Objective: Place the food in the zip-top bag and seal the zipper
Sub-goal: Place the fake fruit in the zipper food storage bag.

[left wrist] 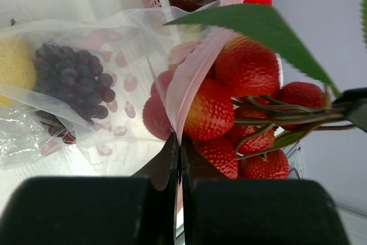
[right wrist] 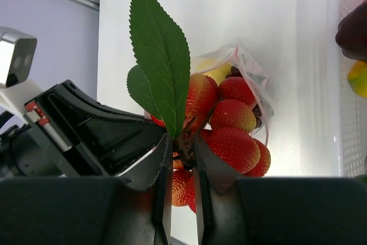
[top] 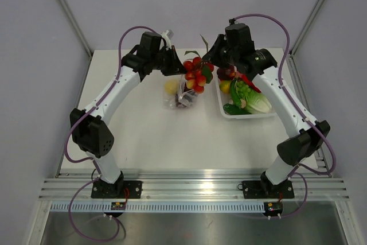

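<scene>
The clear zip-top bag (top: 182,97) lies mid-table with a yellow lemon (top: 171,86) and dark purple grapes (left wrist: 74,78) inside. My left gripper (left wrist: 182,142) is shut on the bag's mouth edge, where the pinkish zipper strip (left wrist: 192,81) rises from its jaws. My right gripper (right wrist: 182,142) is shut on the woody stem of a bunch of bumpy red fruits (right wrist: 229,130) with green leaves (right wrist: 160,50), held at the bag's mouth. In the top view the bunch (top: 196,74) hangs between both grippers.
A white mesh basket tray (top: 220,103) at the right holds pale lettuce (top: 255,102), green vegetables, a lemon, red and dark round fruits. The left gripper's black body (right wrist: 86,136) sits close against the right gripper.
</scene>
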Robot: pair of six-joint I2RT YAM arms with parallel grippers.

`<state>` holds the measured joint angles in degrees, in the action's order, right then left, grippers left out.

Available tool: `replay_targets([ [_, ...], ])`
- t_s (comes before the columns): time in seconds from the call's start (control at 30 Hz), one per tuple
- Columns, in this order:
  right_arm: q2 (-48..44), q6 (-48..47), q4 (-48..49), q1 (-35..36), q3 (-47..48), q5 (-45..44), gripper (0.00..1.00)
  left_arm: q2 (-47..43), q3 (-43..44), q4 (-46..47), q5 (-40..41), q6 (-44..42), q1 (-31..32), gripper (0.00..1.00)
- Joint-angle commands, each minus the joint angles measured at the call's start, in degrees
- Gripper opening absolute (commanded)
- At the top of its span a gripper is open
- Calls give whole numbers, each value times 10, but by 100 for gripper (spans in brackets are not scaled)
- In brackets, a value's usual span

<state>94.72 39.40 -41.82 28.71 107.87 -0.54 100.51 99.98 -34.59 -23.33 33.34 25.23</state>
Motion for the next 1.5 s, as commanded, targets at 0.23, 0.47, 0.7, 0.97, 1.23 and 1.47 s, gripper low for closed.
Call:
replay_targets([
  [0.23,24,27,25,0,32,-8,0,-37,8,5,-10,-18,3,0],
  [0.47,49,17,0,0,-6,-75,0,-40,12,11,-18,-15,3,0],
  [0.7,78,25,-57,0,37,-145,0,-44,-1,27,-36,-8,3,0],
  [0.97,49,52,-39,0,59,-127,0,-44,-22,44,-39,1,3,0],
  [1.23,-33,61,32,1,-15,-109,0,-15,-10,33,-38,5,4,0],
  [1.47,-58,86,89,2,-64,-98,0,-8,-5,29,-26,19,5,0],
])
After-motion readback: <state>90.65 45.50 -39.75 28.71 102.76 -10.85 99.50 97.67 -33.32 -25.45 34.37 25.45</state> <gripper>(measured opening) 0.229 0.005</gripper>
